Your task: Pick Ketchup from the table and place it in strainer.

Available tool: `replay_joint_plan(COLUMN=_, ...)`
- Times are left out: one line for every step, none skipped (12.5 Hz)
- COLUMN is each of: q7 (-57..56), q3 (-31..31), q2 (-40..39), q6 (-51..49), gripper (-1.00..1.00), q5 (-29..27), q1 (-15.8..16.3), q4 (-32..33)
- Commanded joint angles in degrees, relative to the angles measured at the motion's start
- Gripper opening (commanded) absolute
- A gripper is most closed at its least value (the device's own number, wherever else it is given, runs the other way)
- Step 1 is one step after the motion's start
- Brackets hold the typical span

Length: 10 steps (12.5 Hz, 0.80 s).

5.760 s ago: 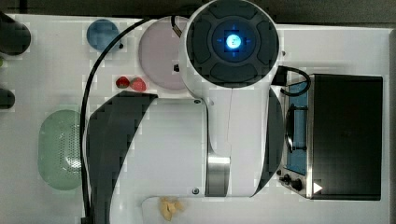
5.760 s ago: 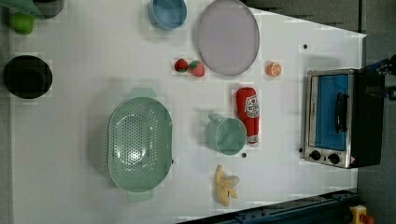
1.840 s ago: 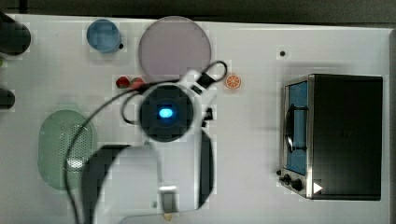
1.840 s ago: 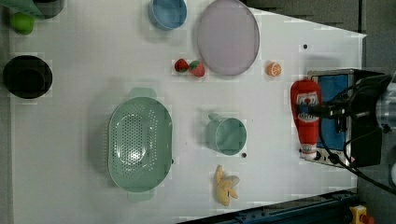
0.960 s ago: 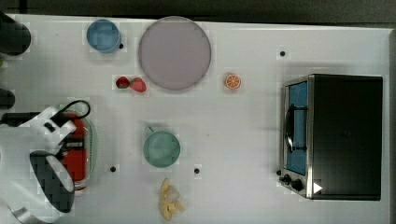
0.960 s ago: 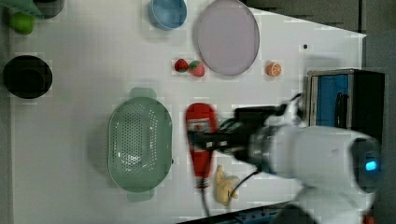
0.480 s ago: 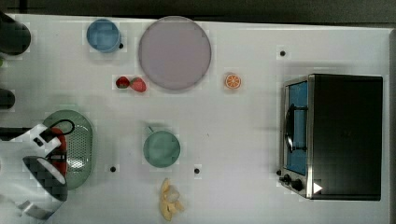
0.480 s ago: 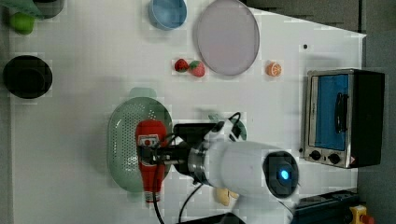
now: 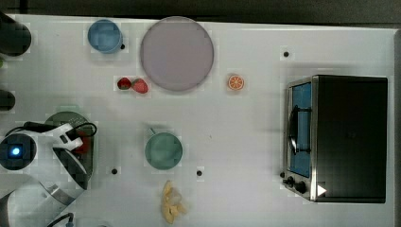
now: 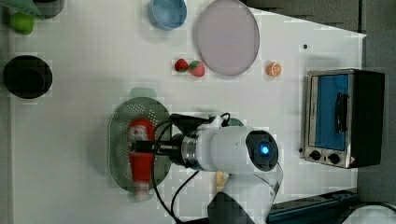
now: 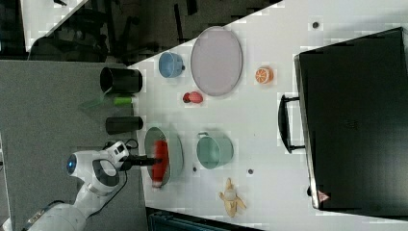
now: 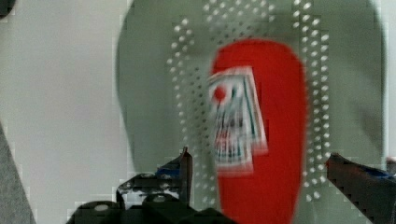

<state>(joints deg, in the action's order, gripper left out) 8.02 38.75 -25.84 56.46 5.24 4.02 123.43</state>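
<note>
The Ketchup [image 10: 140, 161], a red bottle with a white label, lies lengthwise in the pale green strainer [image 10: 119, 126]. Its pale cap end reaches the strainer's rim at the left view's bottom. My gripper [image 10: 139, 147] hangs just above the bottle's middle. In the wrist view the gripper [image 12: 261, 165] is open: the two dark fingers [image 12: 183, 163] stand apart, and a gap shows on each side of the red Ketchup [image 12: 275, 140]. In the top view my arm covers most of the strainer [image 9: 64, 117], and a bit of red Ketchup [image 9: 83, 142] shows beside the hand.
A green mug [image 9: 163, 150] stands close to the strainer, with a banana [image 9: 171, 202] below it in the top view. Farther off are two strawberries [image 9: 132, 85], a grey plate [image 9: 177, 53], a blue cup [image 9: 105, 36], an orange slice [image 9: 235, 82] and a toaster oven [image 9: 340, 137].
One second ago I carried the Ketchup toward the strainer with the gripper shut on it. Now the jaws have spread and the bottle rests in the strainer.
</note>
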Motion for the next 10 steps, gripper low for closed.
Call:
replay_joint_plan(q7=3.45, q3=0.4, q2=6.07, q6=0.49, gripper=1.0, q5=-0.2, q1=-1.44, q4=-0.96)
replay_joint_plan(q7=3.96, q3=0.41, q2=8.24, q6=-0.61, gripper=1.0, q5=-0.23, q1=-2.2, q4=-1.08)
replay_joint_plan(q7=3.96, q3=0.39, q2=10.73, q6=-2.98, gripper=1.0, q5=-0.28, q1=-3.2, q4=-1.35)
replay_joint_plan(q7=3.96, q3=0.33, q2=13.37, q6=-7.03, gripper=1.0, q5=-0.31, q1=-4.55, q4=-1.94)
replay_joint_plan(q7=3.93, q3=0.3, q2=15.96, q6=-12.01, gripper=1.0, q5=-0.36, q1=-6.17, q4=-2.8)
replay_joint_plan(q7=3.81, q3=0.18, q2=18.38, q6=-17.16, gripper=1.0, q5=-0.47, q1=-7.95, q4=-4.02)
replay_joint_plan(q7=3.75, q3=-0.29, q2=20.71, q6=-21.94, gripper=1.0, q5=-1.05, q1=-9.82, q4=-5.42)
replay_joint_plan(q7=3.71, q3=-1.19, q2=22.73, q6=-25.35, gripper=1.0, q5=-2.7, q1=-11.57, q4=-7.05)
replay_joint_plan(q7=3.37, q3=-2.5, q2=24.47, q6=-28.22, gripper=1.0, q5=-5.03, q1=-13.12, q4=-8.72)
replay_joint_plan(q7=2.78, q3=-4.1, q2=25.98, q6=-30.7, gripper=1.0, q5=-7.45, q1=-14.39, q4=-10.43)
